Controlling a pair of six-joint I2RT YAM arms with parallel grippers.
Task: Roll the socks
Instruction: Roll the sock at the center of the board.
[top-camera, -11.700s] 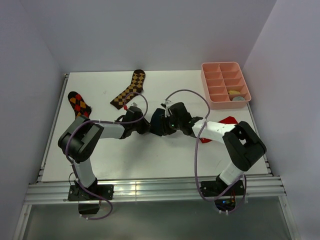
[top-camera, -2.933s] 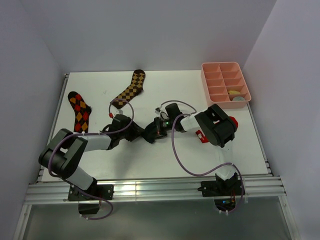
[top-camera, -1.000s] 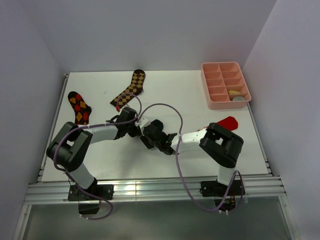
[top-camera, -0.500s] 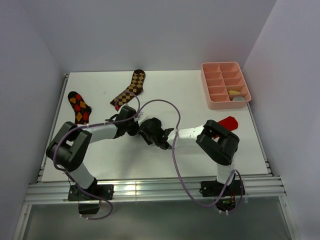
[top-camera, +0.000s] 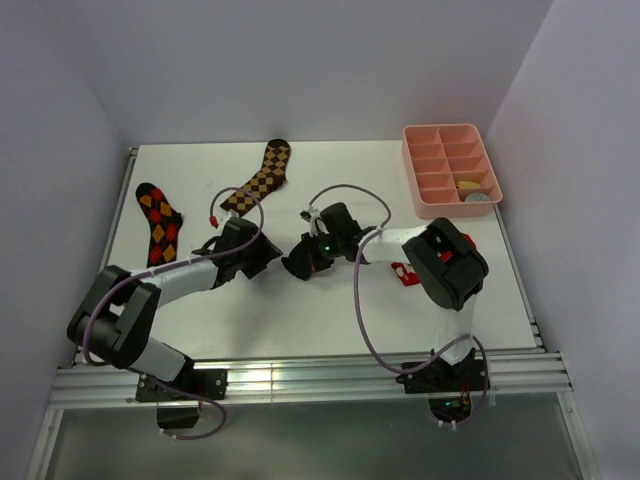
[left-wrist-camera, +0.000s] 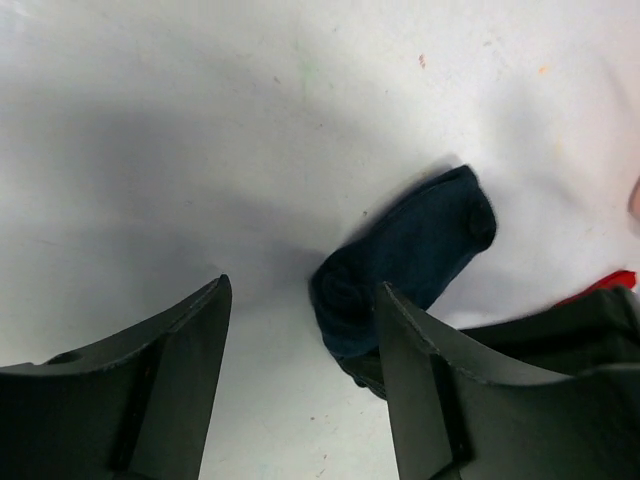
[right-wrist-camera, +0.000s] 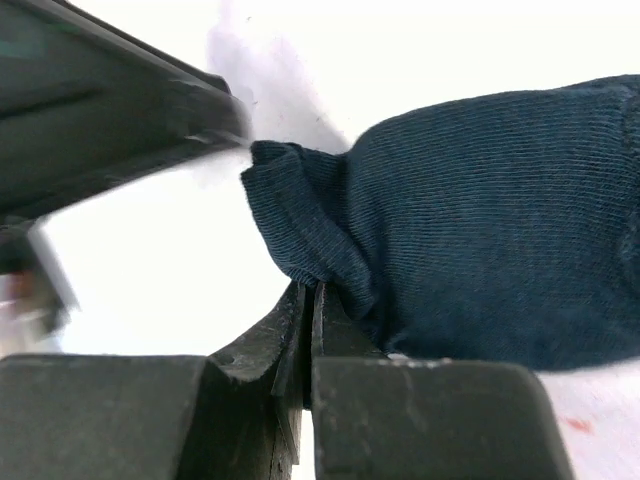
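A dark navy sock (left-wrist-camera: 420, 245) lies on the white table (top-camera: 330, 310), its left end curled into a small roll (left-wrist-camera: 345, 290). My right gripper (right-wrist-camera: 311, 292) is shut on the sock (right-wrist-camera: 480, 250), pinching the folded edge at that end. In the top view this gripper (top-camera: 300, 266) sits mid-table, and the sock under it is hard to make out. My left gripper (left-wrist-camera: 303, 290) is open with nothing between its fingers, just short of the roll. It sits to the left of the right one (top-camera: 264, 256). A mustard bundle (top-camera: 466, 184) and a grey bundle (top-camera: 479, 197) lie in the pink tray.
The pink divided tray (top-camera: 428, 170) stands at the back right. A brown checkered sock (top-camera: 258, 180) lies at the back. A red and orange argyle sock (top-camera: 158, 215) lies at the left. A red sock (top-camera: 405, 273) shows partly under the right arm.
The left gripper has opened and drawn back to the left of the sock. The right gripper has shut on the sock's rolled end, and it has moved down toward the table.
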